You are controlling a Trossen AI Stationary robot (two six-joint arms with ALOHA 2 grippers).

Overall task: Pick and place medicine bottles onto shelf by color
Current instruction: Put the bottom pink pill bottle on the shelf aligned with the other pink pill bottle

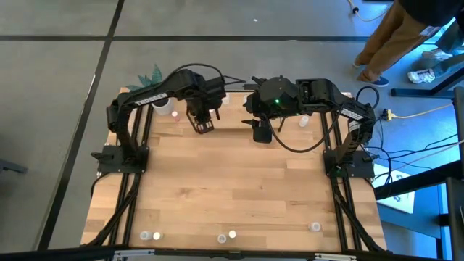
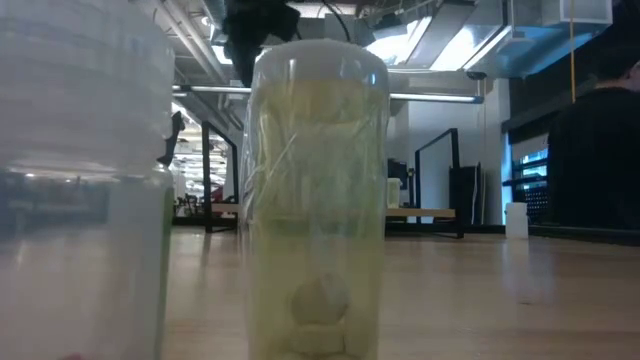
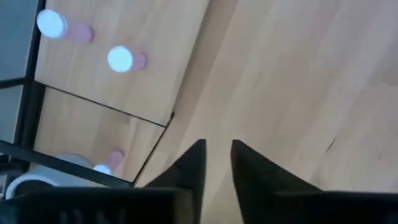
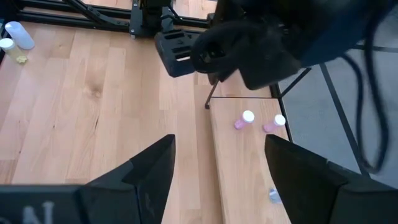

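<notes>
The shelf's light-wood board (image 3: 163, 68) with thin black rods stands at the table's far edge and carries two white-topped pink medicine bottles (image 3: 121, 60), (image 3: 61, 27). A third pink bottle (image 3: 107, 163) stands lower, beside it. My left gripper (image 3: 217, 155) points down over bare table just off the shelf's corner. Its fingers stand a narrow gap apart with nothing between them. My right gripper (image 4: 219, 163) hangs open and empty above the table, near the shelf (image 4: 244, 163). Several more bottles (image 1: 227, 235) stand along the table's near edge.
One clear yellow-green bottle (image 2: 318, 200) and another bottle (image 2: 80, 180) stand right in front of the low camera. A potted plant (image 1: 154, 75) is at the far left corner. A person (image 1: 395, 36) stands beyond the far right corner. The table's middle (image 1: 232, 181) is bare wood.
</notes>
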